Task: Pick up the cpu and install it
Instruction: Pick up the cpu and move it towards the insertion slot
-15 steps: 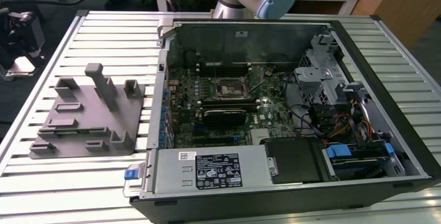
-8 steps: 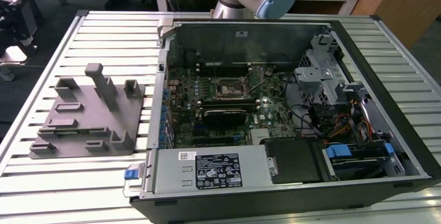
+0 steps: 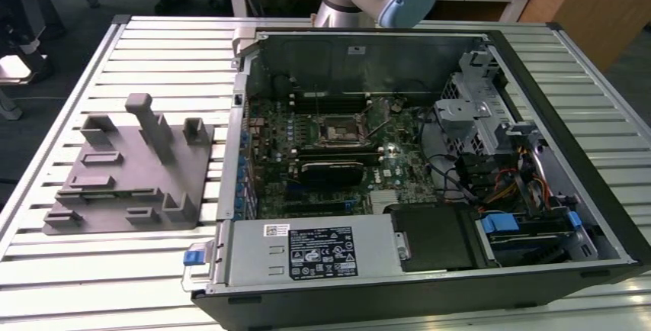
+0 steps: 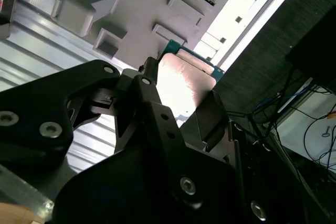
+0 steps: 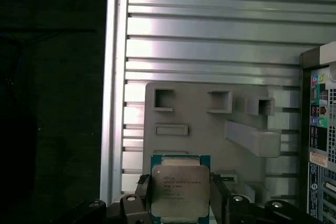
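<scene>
Between the two black fingers of the gripper (image 5: 180, 200) we see the cpu (image 5: 180, 187), clamped by opposite edges, its silvery lid and green rim showing in both wrist views. It hangs well above the grey fixture block (image 5: 210, 129), which lies on the slatted aluminium worktop (image 5: 210, 24) just beside the open computer case (image 3: 407, 64). We judge the chip lifted clear and the carry under way. To do this well we would make the squeeze light and only on the edges. We would hold the chip level so it cannot slip or twist between the pads, and set its corners square to the motherboard socket (image 3: 339, 129), which we see near the middle of the board in the exterior view.
</scene>
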Controlling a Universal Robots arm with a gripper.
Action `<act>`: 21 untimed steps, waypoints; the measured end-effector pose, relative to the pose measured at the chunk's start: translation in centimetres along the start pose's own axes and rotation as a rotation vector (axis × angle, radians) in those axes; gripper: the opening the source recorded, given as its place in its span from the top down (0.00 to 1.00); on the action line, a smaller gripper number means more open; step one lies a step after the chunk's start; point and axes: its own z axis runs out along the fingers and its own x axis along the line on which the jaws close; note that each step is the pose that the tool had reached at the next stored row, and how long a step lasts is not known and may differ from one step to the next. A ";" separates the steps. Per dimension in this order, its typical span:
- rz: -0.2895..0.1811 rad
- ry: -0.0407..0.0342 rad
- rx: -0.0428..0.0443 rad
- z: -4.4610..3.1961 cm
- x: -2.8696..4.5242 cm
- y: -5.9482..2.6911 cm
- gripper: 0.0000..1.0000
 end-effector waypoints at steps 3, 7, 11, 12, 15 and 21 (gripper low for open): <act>0.000 0.0003 0.0001 -0.12 -0.39 -0.01 0.47; 0.000 0.0003 0.0001 -0.18 -1.22 -0.03 0.47; 0.000 0.0003 0.0002 -0.19 -2.14 -0.04 0.47; 0.000 0.0002 0.0001 -0.19 -2.37 -0.04 0.47; 0.000 0.0002 0.0001 -0.18 -3.05 -0.05 0.47; 0.000 0.0002 0.0001 -0.16 -4.50 -0.08 0.47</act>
